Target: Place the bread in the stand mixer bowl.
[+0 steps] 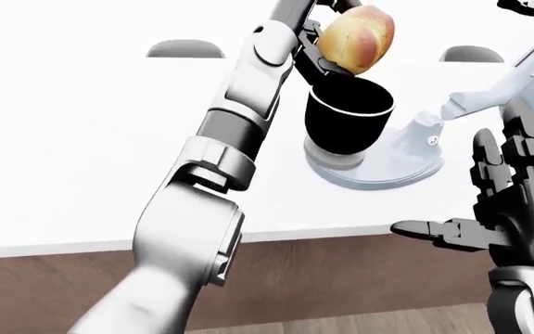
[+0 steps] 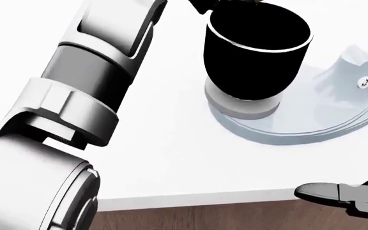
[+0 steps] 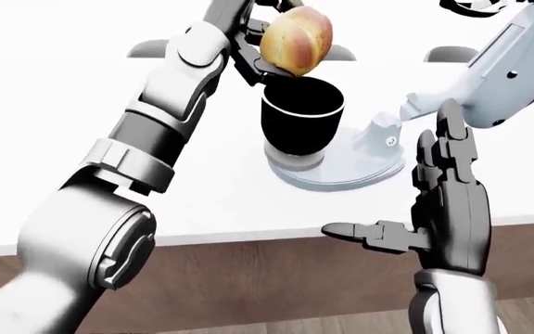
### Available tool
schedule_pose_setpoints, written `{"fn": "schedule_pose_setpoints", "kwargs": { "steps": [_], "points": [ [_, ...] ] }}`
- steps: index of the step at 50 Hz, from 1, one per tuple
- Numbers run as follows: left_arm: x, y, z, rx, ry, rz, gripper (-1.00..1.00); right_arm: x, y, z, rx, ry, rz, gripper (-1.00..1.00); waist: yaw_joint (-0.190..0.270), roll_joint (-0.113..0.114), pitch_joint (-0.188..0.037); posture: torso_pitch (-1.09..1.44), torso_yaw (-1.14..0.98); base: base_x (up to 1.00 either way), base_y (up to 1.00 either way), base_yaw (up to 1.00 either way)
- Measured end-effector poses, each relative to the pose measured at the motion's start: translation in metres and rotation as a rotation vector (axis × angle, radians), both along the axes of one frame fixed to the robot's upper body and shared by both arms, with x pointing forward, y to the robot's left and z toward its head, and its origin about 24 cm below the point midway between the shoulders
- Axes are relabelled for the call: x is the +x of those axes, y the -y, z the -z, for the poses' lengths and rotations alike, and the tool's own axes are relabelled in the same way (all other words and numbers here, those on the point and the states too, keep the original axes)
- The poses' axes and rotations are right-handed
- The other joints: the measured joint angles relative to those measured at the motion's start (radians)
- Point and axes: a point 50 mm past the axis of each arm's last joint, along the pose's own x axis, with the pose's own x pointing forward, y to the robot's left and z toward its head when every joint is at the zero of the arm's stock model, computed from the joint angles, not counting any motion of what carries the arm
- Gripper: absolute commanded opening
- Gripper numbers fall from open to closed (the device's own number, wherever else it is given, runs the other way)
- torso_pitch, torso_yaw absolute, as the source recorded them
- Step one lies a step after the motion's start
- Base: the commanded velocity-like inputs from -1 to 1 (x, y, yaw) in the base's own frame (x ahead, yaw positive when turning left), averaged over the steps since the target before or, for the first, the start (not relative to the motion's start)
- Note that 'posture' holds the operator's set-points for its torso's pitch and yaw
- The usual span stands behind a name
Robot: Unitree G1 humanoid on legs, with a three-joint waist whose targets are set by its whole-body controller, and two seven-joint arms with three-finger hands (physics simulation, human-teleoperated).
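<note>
Left robot hand (image 1: 327, 42): raised at the far end of the outstretched left arm, dark fingers closed round the bread (image 1: 355, 38). The bread is a rounded golden roll, held in the air just above the far-left rim of the stand mixer bowl (image 1: 349, 118), not yet inside it.

Stand mixer bowl: black, white-rimmed, upright on the pale stand mixer base (image 1: 383, 167), which rests on the white table (image 1: 81, 160). The mixer's neck and tilted head (image 3: 518, 62) rise to the right of the bowl.

Right robot hand (image 3: 448, 202): held near, in front of the table edge at the right, fingers spread and upright, thumb pointing left, holding nothing, well apart from the bowl.

View differences: both eye views show the bread, the grasp and the whole right robot hand. The head view looks steeply down; the bread is outside its frame, only dark fingertips (image 2: 213, 5) show at the top edge beside the bowl rim, and of the right robot hand only the thumb (image 2: 328, 193) enters at bottom right. The left forearm (image 2: 88, 72) fills its left half. Two grey half-round shapes (image 1: 184, 49) on the far surface appear only in the eye views.
</note>
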Motion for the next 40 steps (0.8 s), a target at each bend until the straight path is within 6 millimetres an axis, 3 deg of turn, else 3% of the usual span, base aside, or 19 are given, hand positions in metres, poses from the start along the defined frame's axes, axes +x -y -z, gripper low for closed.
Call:
{"fn": "schedule_pose_setpoints", "kwargs": {
  "steps": [26,40],
  "points": [
    [0.001,0.014,0.015,0.011,-0.024,0.013,-1.0,0.0,0.0,-0.001,0.004,0.006,-0.006,1.0,0.0,-0.005,-0.002,0.0,0.0,0.0,0.0,0.0],
    [-0.001,0.02,0.012,-0.02,0.009,0.018,-1.0,0.0,-0.001,-0.001,0.005,0.009,-0.008,1.0,-0.001,-0.006,-0.004,0.0,0.0,0.0,0.0,0.0]
  ]
}}
